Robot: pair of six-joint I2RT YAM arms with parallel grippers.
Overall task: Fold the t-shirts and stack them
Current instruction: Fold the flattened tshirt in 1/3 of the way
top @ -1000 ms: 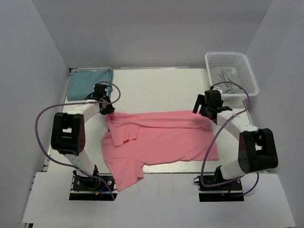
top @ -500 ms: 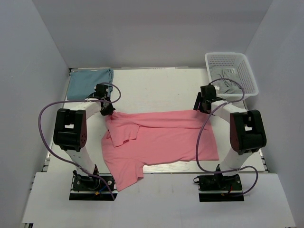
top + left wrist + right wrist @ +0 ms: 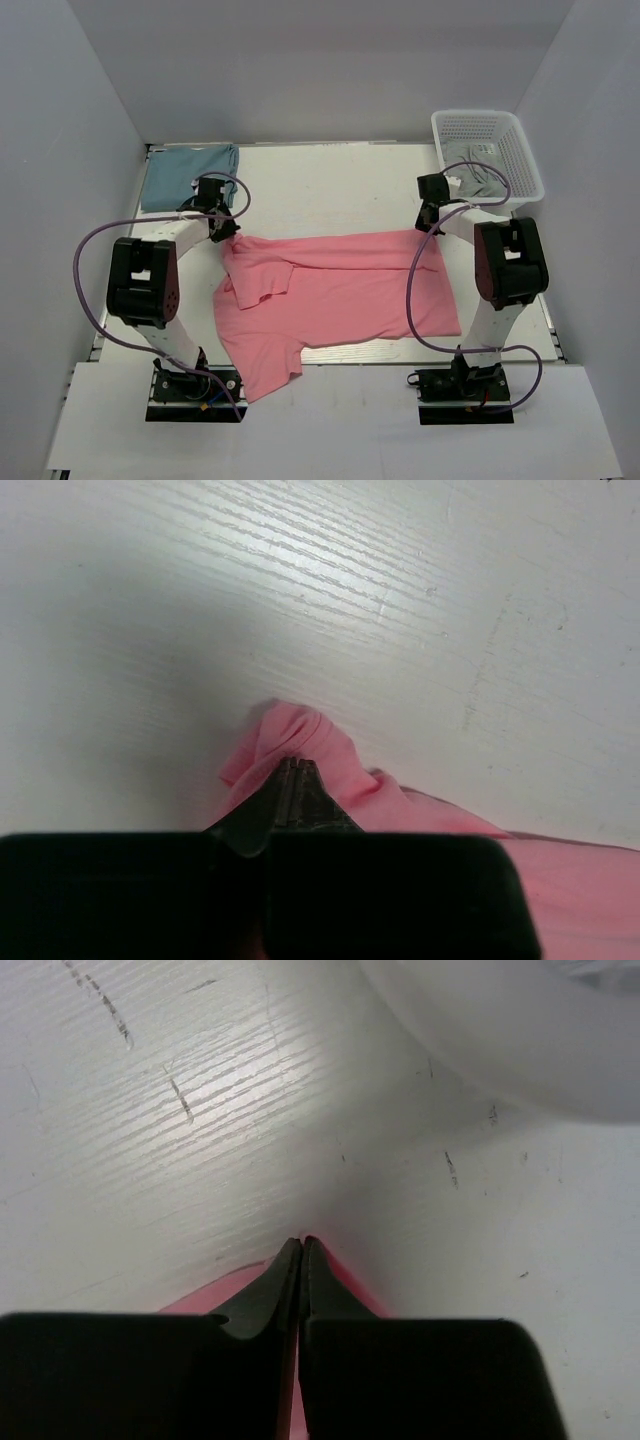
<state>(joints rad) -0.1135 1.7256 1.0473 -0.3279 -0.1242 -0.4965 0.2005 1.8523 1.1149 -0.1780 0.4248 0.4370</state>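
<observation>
now, step: the fold of the salmon pink t-shirt (image 3: 340, 290) looks to be partly done. only the right arm has a grip on its far edge, and the far side is already folded in over the body.
table (image 3: 330, 180): the pink shirt lies spread over the middle, with one part trailing past the near edge on the left.
next move: by my judgement both arms need to grip, then lift together and carry the far edge toward the near edge at an even height, so the cloth doubles over flat. an uneven pull would skew the fold.
stack: the teal-blue t-shirt (image 3: 188, 172) lies flat in the far left corner, well apart from the pink one, which has yet to join it.
white basket (image 3: 440, 125): it sits in the far right corner, near the right arm, with grey cloth (image 3: 480, 180) inside.
left gripper (image 3: 290, 765): the jaws are pressed together low at the table, over the pink shirt's far left corner, with no cloth between the tips.
right gripper (image 3: 303, 1242): the jaws are closed to a hairline. pink cloth from the far right corner shows on either side of the tips, so it seems pinched there.
</observation>
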